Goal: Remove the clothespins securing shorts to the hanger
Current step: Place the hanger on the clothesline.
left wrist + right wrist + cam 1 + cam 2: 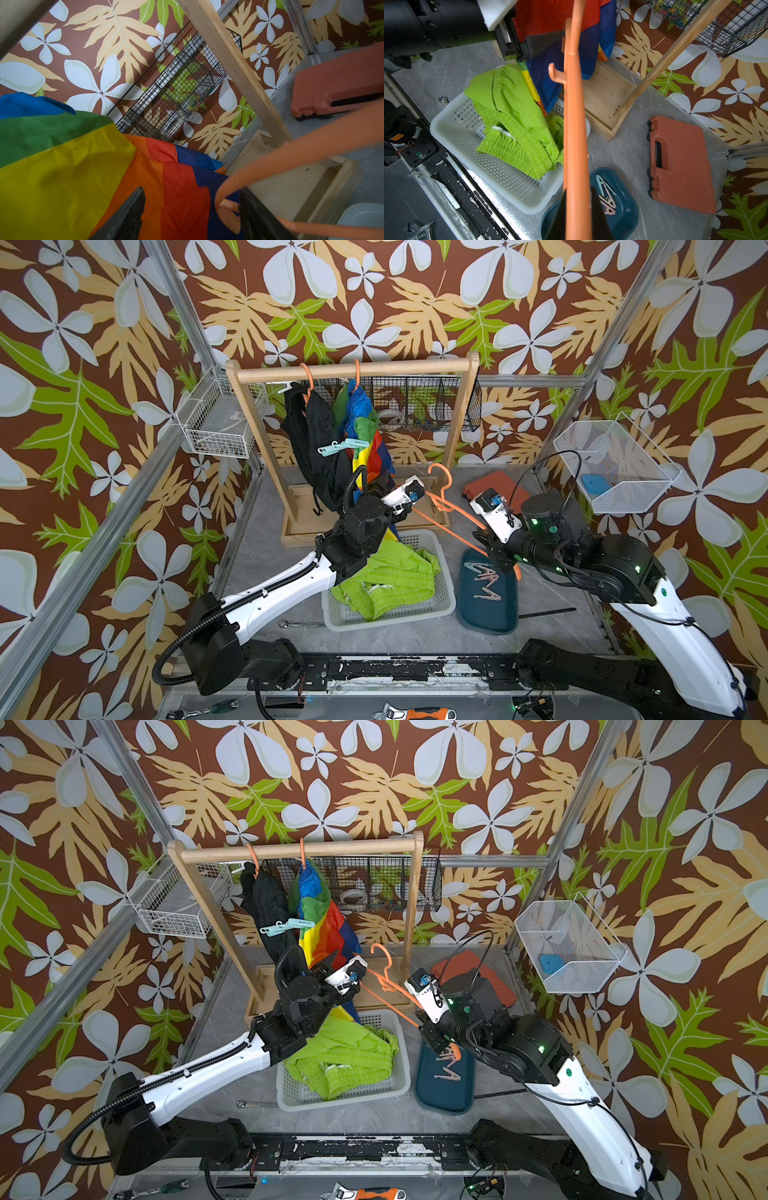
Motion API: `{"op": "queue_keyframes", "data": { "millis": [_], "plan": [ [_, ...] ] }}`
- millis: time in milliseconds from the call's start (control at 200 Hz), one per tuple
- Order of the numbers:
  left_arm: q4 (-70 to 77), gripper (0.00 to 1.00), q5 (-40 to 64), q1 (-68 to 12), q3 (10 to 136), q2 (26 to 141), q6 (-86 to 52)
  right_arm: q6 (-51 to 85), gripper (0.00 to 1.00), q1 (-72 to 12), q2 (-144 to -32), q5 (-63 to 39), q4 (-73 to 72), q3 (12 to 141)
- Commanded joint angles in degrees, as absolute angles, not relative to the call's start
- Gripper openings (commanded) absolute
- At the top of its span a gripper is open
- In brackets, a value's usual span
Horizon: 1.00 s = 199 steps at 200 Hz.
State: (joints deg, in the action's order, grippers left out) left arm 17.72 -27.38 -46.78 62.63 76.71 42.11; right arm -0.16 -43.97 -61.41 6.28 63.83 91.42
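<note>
In both top views the black shorts (320, 439) and the colour-blocked shorts (324, 919) hang from the rail of the wooden rack (353, 366). Mint clothespins (343, 445) stick out at the black pair's side. In front of the rack's base, the lime green shorts (390, 576) lie in a white basket (446, 601). Beside the basket, a teal tray (486, 618) holds loose clothespins (484, 576). A bare orange hanger (440, 502) is up in the air before the rack.

In the left wrist view, the left gripper (192, 190) has its fingers spread wide. The colour-blocked shorts lie beyond them, and the hanger's end is just beside one finger.

In the right wrist view, the right gripper (578, 190) pinches the hanger's bar, fingers pressed against both sides.
</note>
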Motion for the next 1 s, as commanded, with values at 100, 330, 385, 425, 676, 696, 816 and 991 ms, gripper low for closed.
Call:
{"op": "queue_keyframes", "data": {
  "millis": [100,330,385,425,676,696,816,991],
  "plan": [
    [15.4,0.79,-21.8,-46.8,65.4,75.1,36.6,0.2,0.0,-44.0,-62.6,16.6,60.8,92.5],
    [12.1,0.85,-20.5,-46.8,69.3,72.2,32.3,-2.3,0.0,-44.0,-65.4,23.9,56.5,98.7],
    [11.1,0.89,-21.0,-46.8,70.9,71.8,30.8,-3.0,0.0,-44.0,-66.3,24.1,55.2,100.7],
    [9.7,0.92,-21.6,-46.7,72.5,71.8,29.7,-3.5,0.0,-44.0,-67.3,24.2,54.7,102.6],
    [2.7,1.0,-19.0,-40.5,73.4,68.2,18.0,-5.7,0.0,-39.4,-74.1,17.5,50.6,110.8],
    [2.3,1.0,-18.6,-39.9,73.1,67.7,17.1,-5.7,0.0,-38.7,-74.4,16.1,49.8,110.8],
    [1.2,1.0,-17.4,-38.1,70.9,65.2,14.9,-5.8,0.0,-35.4,-77.0,10.9,45.5,111.3],
    [5.8,1.0,-18.5,-36.9,65.6,61.0,13.3,-6.6,0.0,-33.2,-82.0,6.5,39.8,113.0]
  ]
}}
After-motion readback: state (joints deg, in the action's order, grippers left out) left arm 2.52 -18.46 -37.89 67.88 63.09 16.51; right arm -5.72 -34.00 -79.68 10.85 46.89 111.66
